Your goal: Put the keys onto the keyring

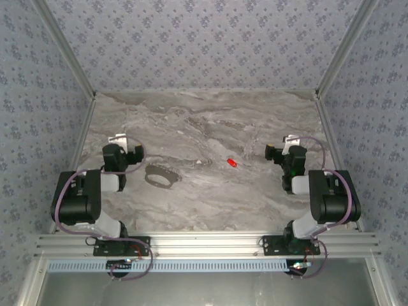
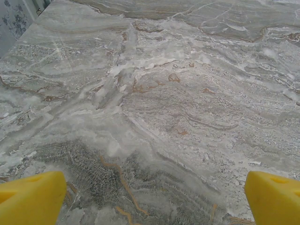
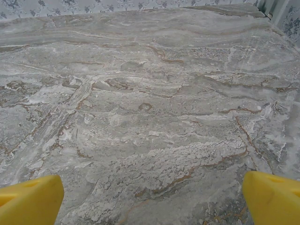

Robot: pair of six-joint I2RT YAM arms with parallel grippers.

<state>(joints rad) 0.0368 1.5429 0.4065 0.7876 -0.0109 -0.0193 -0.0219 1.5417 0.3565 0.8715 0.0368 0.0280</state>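
Observation:
The keys, one tiny bright red oblong piece point(image 1: 232, 163), lie on the marble right of centre. The keyring point(image 1: 159, 176), a thin dull grey-brown oval loop, rests on the marble left of centre, well apart from the red piece. My left gripper point(image 1: 118, 141) is to the left of the keyring and a little further back. In the left wrist view the left gripper point(image 2: 154, 201) is open, its yellow fingertips point(image 2: 33, 199) spread over bare marble. My right gripper point(image 1: 290, 145) is to the right of the red piece. It is open too point(image 3: 152, 201), its fingertips point(image 3: 272, 197) holding nothing.
The marble table point(image 1: 204, 121) is boxed in by patterned walls point(image 1: 204, 44) at the back and both sides. An aluminium rail point(image 1: 204, 243) carrying both arm bases runs along the near edge.

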